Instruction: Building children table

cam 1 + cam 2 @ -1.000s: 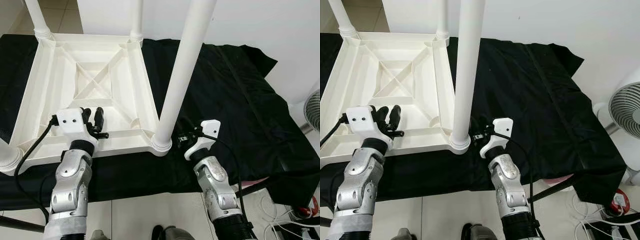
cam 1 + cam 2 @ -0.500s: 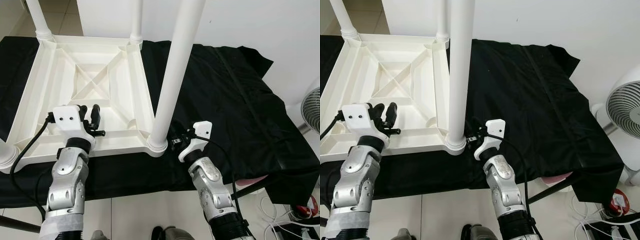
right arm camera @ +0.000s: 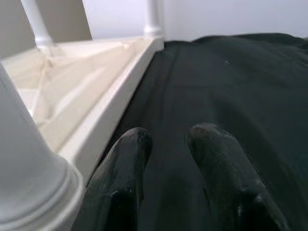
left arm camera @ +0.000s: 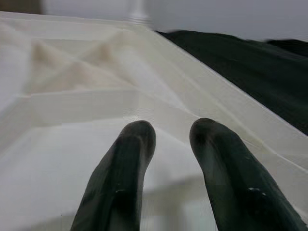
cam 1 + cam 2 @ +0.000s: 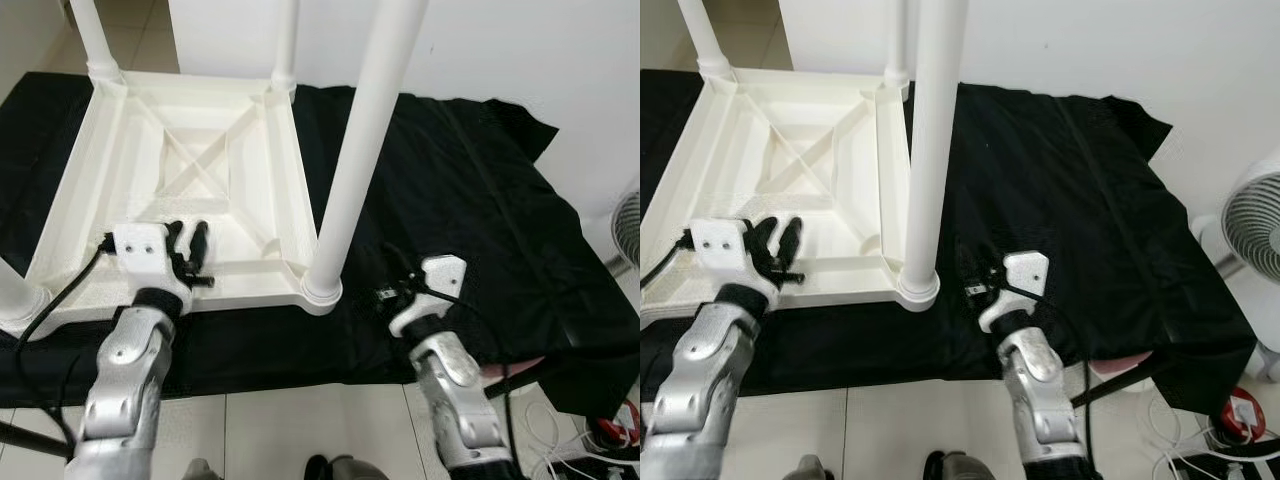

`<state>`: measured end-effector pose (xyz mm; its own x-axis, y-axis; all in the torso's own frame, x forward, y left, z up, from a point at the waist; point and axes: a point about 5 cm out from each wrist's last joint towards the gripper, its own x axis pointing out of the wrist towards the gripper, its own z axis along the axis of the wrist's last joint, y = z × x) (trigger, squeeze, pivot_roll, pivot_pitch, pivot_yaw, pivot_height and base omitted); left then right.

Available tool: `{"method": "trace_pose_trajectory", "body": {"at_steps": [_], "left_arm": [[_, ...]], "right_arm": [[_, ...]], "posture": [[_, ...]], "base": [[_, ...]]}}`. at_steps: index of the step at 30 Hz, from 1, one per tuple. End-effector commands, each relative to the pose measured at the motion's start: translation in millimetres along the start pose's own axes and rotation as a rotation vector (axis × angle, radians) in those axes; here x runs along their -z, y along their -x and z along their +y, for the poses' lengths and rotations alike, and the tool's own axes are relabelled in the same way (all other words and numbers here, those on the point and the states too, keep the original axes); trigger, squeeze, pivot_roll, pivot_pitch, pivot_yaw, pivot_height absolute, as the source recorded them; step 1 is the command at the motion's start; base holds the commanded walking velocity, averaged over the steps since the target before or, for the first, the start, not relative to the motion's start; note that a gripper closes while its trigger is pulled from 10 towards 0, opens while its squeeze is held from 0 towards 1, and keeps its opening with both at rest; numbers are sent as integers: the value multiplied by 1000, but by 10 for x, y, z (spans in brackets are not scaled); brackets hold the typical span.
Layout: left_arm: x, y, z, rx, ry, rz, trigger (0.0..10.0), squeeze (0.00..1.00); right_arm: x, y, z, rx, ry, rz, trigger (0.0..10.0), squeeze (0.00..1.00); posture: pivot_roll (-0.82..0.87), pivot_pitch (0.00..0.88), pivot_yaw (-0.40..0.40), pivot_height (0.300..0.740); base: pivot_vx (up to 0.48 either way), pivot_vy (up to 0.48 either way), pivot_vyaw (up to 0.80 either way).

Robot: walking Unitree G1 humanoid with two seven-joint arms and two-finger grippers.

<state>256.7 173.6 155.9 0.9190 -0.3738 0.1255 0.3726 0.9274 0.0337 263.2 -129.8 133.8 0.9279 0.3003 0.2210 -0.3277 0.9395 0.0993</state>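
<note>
While it lies upside down on the black cloth [image 5: 470, 190], the white plastic table [image 5: 180, 180] shows its underside, with raised ribs that cross in an X at the middle and a deep rim around. Round white legs stand up from its corners; the near right leg [image 5: 360, 150] rises tall from a ringed socket. The left gripper [image 5: 187, 243] hovers over the near rim of the table, its fingers [image 4: 120, 178] parted a little with nothing between them. The right gripper [image 5: 385, 293] is low over the cloth just beside the near right leg, fingers slightly apart and empty. A fan [image 5: 1250, 240] stands at the right.
</note>
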Motion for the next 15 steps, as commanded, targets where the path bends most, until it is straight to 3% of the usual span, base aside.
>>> {"method": "trace_pose_trajectory", "body": {"at_steps": [1, 5, 9, 15], "left_arm": [[-59, -1, -118, 134, 14, -15, 10000, 0], [-60, 27, -136, 191, -16, 1, 10000, 0], [7, 85, -142, 299, -100, 75, 10000, 0], [62, 80, -91, 306, -116, 104, 10000, 0]], "right_arm": [[-8, 12, -4, -12, 4, 4, 10000, 0], [-8, 9, -13, -10, 6, 9, 10000, 0], [-16, -4, -13, -23, 15, 16, 10000, 0], [-29, 3, -24, -24, 21, 18, 10000, 0]], "posture": [[40, 83, -93, 740], [44, 83, -95, 740], [45, 83, -94, 740], [32, 78, -86, 740]], "base": [[0, 0, 0], [0, 0, 0], [0, 0, 0], [0, 0, 0]]}}
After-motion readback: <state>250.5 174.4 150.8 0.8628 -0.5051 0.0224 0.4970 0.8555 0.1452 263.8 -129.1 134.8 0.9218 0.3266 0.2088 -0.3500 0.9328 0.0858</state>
